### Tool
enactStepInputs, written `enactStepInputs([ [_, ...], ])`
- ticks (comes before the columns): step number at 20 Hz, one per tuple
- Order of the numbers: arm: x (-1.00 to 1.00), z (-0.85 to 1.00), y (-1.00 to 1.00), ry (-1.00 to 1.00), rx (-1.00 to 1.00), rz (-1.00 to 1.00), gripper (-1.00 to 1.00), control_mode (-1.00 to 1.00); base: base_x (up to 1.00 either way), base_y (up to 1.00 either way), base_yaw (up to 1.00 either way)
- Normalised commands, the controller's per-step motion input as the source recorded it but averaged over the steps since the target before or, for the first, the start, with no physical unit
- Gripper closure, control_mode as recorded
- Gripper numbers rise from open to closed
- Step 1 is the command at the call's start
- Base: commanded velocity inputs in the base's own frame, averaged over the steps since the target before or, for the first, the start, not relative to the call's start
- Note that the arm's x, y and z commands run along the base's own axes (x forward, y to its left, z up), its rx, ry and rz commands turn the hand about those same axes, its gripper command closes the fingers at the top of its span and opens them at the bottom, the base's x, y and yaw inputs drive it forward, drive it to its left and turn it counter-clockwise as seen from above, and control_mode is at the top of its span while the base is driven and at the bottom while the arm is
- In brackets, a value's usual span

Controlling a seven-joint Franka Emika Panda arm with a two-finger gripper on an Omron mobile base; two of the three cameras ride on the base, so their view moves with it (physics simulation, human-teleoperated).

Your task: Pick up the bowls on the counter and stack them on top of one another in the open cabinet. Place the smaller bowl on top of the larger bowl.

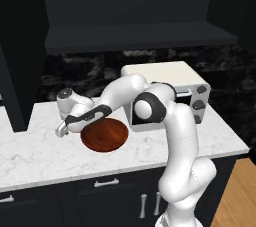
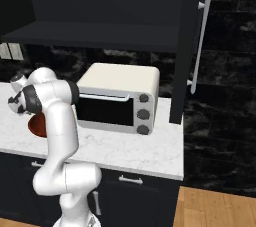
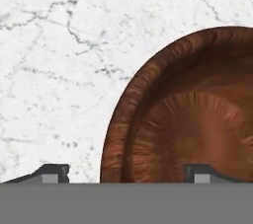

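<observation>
Black glossy stone with pale mottling backs the kitchen, and beneath it runs the bench, a white marble slab with thin grey veins and a thick square edge. Above hangs the open cabinet, matt black, with one long dark grey shelf board across it. Dark base cabinets with silver bar handles sit under the slab. A boxy cream toaster oven with a dark glass door and three round knobs stands at the back of the bench. The larger bowl, round, shallow and almost plate-like, lies flat on the marble in front of the oven's left end; its reddish-brown wood shows fine radial grain in the hand view, detail that both base views lose. In the right base view the arm's elbow hides most of it. The jaws are spread wide and straddle the bowl's rim, one finger over bare marble, the other over the bowl's inside; whether they touch it I cannot tell.
</observation>
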Motion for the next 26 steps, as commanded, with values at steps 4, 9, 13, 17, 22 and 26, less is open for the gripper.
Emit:
enactStepInputs([
  [4,0.01,-0.14,0.00,0.00,0.00,0.00,1.00,-1.00,0.00,0.00,0.00],
  [9,0.00,-0.03,0.00,0.00,0.00,0.00,1.00,-1.00,0.00,0.00,0.00],
  [13,0.00,0.11,0.00,0.00,0.00,0.00,1.00,-1.00,0.00,0.00,0.00],
  [17,-0.03,0.63,0.00,-0.01,0.00,0.00,1.00,-1.00,0.00,0.00,0.00],
  [22,-0.12,0.53,-0.02,0.00,0.00,0.00,1.00,-1.00,0.00,0.00,0.00],
  [26,-0.45,0.21,-0.20,0.04,0.00,0.00,1.00,-1.00,0.00,0.00,0.00],
])
